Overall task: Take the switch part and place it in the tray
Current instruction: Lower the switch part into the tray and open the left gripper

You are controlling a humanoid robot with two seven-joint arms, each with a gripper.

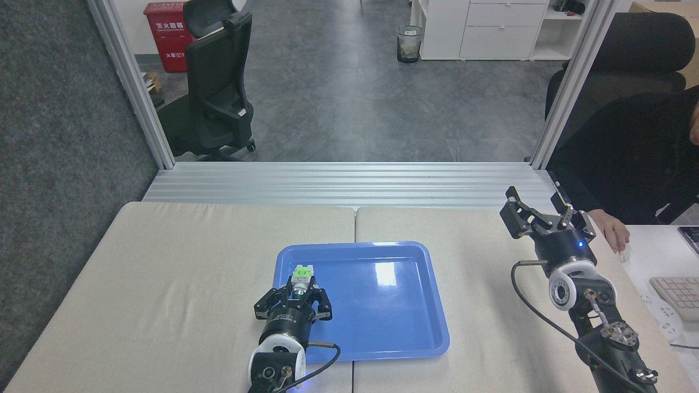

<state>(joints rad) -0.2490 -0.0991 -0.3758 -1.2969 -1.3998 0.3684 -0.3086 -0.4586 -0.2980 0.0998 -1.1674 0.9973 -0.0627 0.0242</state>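
The switch part, with its bright green and white top and a dark metallic body, is held in my left gripper, which is shut on it. Gripper and part are over the left portion of the glossy blue tray in the middle of the table. Whether the part touches the tray floor cannot be told. My right gripper stands open and holds nothing, raised over the table's far right, well clear of the tray.
A person's hand rests on a white desk at the right, near a keyboard. An aluminium rail borders the table's far edge. A black office chair stands on the floor beyond.
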